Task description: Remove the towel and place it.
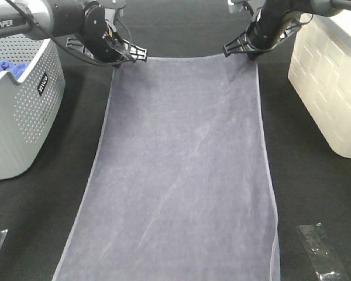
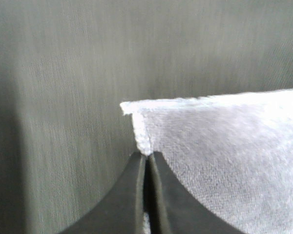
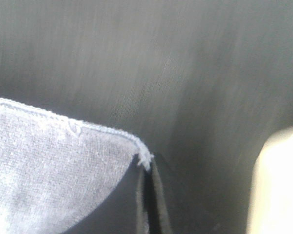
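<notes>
The towel (image 1: 181, 170) is a long greyish-lavender cloth held up by its far corners over the middle of the dark table, its near end running off the frame's bottom. My left gripper (image 1: 118, 61) is shut on the towel's far left corner (image 2: 136, 126); the left wrist view shows the hem pinched between closed fingertips (image 2: 147, 158). My right gripper (image 1: 253, 54) is shut on the far right corner (image 3: 144, 158), with the stitched edge caught at its closed tips in the right wrist view.
A grey perforated basket (image 1: 29, 117) with a bright blue cloth (image 1: 3, 69) inside stands at the left. A cream bin (image 1: 330, 82) stands at the right. Clear plastic pieces (image 1: 319, 249) lie near the front corners.
</notes>
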Tool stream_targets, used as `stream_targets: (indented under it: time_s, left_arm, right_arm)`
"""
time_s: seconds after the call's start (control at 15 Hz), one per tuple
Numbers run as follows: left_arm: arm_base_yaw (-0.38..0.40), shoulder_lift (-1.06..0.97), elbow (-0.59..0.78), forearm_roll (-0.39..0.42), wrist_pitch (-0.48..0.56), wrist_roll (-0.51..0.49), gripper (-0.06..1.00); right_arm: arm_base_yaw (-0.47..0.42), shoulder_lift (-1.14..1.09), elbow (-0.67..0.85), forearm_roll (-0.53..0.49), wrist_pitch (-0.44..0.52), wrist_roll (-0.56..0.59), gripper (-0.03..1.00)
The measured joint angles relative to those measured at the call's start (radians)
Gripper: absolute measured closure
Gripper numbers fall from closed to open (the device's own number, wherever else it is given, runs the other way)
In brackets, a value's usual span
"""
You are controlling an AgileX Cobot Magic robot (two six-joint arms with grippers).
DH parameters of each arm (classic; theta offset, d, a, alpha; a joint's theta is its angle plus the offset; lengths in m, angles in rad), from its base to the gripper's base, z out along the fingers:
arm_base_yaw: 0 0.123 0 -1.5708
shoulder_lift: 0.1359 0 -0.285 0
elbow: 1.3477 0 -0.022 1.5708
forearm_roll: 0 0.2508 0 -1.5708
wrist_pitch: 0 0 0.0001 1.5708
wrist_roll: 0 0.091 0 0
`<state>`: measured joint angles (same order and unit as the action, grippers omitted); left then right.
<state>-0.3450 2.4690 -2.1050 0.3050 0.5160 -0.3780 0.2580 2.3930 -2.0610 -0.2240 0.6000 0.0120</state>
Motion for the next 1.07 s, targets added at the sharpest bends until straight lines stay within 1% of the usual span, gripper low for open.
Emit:
stream_targets:
  time_s: [0.13,0.27,0.33,0.47,0.53,0.73,0.93,1.07]
  left_arm:
    - [0.018,0.0,0.0,0.012,-0.083,-0.003,0.94]
    - [0.036,0.002,0.0,0.021,-0.161,-0.003,0.94]
    - [0.042,0.008,0.0,0.046,-0.212,-0.003,0.94]
    - [0.048,0.018,0.0,0.074,-0.265,-0.003,0.94]
    - [0.052,0.029,0.0,0.09,-0.329,-0.003,0.94]
    - [0.074,0.053,-0.004,0.093,-0.447,-0.013,0.94]
    - [0.098,0.126,-0.045,0.094,-0.516,-0.018,0.94]
    - [0.1,0.179,-0.091,0.094,-0.516,-0.018,0.94]
  right_arm:
    - [0.0,0.003,0.0,-0.045,-0.09,0.0,0.97]
    - [0.0,0.013,0.0,-0.058,-0.17,0.0,0.97]
    - [0.0,0.027,0.0,-0.067,-0.232,0.0,0.97]
    - [-0.001,0.051,0.0,-0.082,-0.312,0.0,0.97]
    - [-0.003,0.064,0.0,-0.088,-0.351,0.0,0.97]
    - [-0.028,0.09,0.0,-0.093,-0.46,0.0,0.97]
    - [-0.047,0.118,0.0,-0.093,-0.558,0.001,0.97]
    - [-0.047,0.151,0.0,-0.093,-0.6,0.001,0.97]
